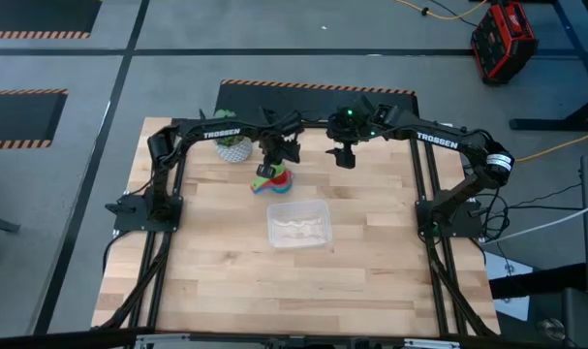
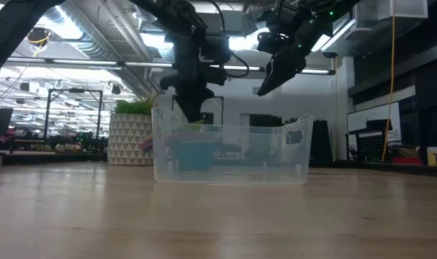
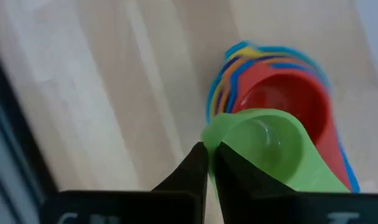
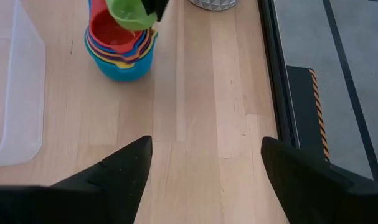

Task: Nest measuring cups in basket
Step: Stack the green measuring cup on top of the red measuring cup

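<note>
The left claw (image 3: 208,163), pinched shut on the green cup (image 3: 269,149), holds it just above the stacked cups (image 4: 121,46) near the surface's far edge. The basket (image 1: 298,224) mid-surface looks empty. The right claw (image 4: 204,163) hangs wide open, holding nothing, so stacking seems nearly done and moving into the basket remains.

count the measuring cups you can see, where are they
6 visible. The green cup is pinched in the left gripper just above the stack, which sits on the table beside the basket: red, orange, yellow, dark blue, light blue. More may be hidden inside.
</note>
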`<move>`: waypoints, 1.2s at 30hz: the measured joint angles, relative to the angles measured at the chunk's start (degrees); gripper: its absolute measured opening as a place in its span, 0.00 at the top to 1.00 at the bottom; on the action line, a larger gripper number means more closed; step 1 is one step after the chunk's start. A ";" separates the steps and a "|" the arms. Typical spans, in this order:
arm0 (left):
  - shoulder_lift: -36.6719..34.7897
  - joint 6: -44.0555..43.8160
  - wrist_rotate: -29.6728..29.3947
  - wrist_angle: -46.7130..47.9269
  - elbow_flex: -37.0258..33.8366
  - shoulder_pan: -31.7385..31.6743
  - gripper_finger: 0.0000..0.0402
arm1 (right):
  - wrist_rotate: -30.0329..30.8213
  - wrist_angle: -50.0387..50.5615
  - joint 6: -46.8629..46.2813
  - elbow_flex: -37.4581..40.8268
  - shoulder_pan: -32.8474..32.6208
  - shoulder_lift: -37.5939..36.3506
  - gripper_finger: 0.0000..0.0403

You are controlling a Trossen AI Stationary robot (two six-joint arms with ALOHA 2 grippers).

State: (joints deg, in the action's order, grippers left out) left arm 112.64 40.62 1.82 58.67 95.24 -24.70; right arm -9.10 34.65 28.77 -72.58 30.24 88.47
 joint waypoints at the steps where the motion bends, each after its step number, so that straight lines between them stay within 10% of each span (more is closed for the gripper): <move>1: 0.00 0.00 -0.83 -0.10 0.00 0.16 0.95 | -0.02 0.00 -0.01 0.00 0.01 0.00 0.24; 36: -0.19 -5.68 -0.55 -2.51 0.00 5.13 0.76 | -0.09 -0.04 -0.02 0.00 0.00 0.00 0.24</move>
State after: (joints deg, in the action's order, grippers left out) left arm 112.45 34.94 1.27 56.16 95.24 -19.58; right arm -9.19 34.61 28.75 -72.58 30.24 88.47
